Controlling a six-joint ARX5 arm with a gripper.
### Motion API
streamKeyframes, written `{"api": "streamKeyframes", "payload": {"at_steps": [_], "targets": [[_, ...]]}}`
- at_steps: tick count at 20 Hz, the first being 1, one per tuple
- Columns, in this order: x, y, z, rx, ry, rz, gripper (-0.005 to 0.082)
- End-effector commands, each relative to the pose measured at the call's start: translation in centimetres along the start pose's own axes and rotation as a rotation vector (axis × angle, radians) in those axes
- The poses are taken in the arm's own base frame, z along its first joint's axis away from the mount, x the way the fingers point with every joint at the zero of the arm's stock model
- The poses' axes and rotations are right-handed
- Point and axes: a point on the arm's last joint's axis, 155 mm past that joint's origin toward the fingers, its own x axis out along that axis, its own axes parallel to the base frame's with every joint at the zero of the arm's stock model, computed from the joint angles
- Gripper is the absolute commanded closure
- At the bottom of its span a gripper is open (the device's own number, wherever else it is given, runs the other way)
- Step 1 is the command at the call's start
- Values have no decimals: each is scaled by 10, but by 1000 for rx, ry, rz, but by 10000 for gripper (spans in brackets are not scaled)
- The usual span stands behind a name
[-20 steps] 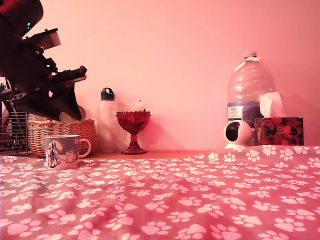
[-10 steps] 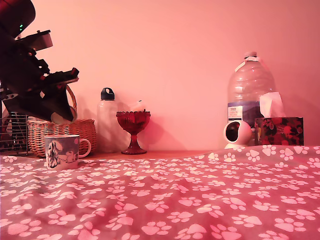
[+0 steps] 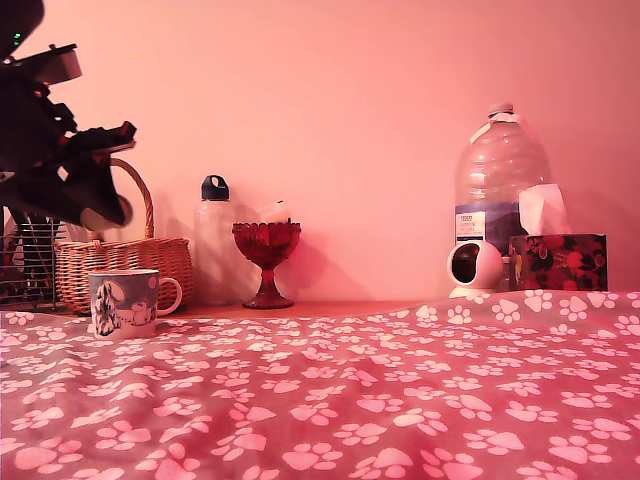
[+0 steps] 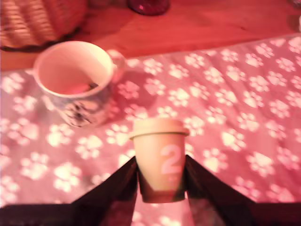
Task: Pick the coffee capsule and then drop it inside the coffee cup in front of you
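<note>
Reading the exterior view from its left: the arm (image 3: 45, 170) hangs high at the frame edge, clear of the cloth (image 3: 350, 400). Its gripper (image 4: 161, 192) is closed on the capsule (image 4: 160, 155). The wrist view shows both fingers (image 4: 123, 184) pressed against the narrow end of the pod. The wider rim end is free and points away from the fingers. You can read a pale "2" on its side.

Below the arm, a wire mesh holder (image 3: 25, 265) sits at the edge. The basket (image 3: 120, 265) is just beside it, and its loop handle rises behind the gripper. The cup (image 3: 122, 302) stands upright on the cloth in front of the basket, handle toward the exterior view's right. The gripper is above it and a little toward the exterior view's left, well apart in height.

In the wrist view the cup's mouth is open to the camera and the capsule is not over it. Something small and dark lies in the cup bottom, but you can't tell what it is.

Further right, along the wall:
- A pale bottle (image 3: 215, 245) with a dark cap.
- A red goblet (image 3: 266, 262) just beside it, on the bare table (image 3: 330, 309).
- A big water jug (image 3: 500, 185).
- A round white device (image 3: 474, 267) in front of the jug.
- A tissue box (image 3: 557, 262) with a tissue sticking up.
</note>
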Motion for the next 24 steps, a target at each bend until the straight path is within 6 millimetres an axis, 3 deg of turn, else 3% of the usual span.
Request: {"api": "streamKeyframes", "payload": {"at_steps": [1, 9, 16, 24], "targets": [[-2, 7, 6, 6, -24, 12, 537], [-5, 27, 18, -7, -71, 52, 537], [-7, 31, 24, -13, -75, 61, 537], [-22, 33, 53, -32, -14, 76, 537]]}}
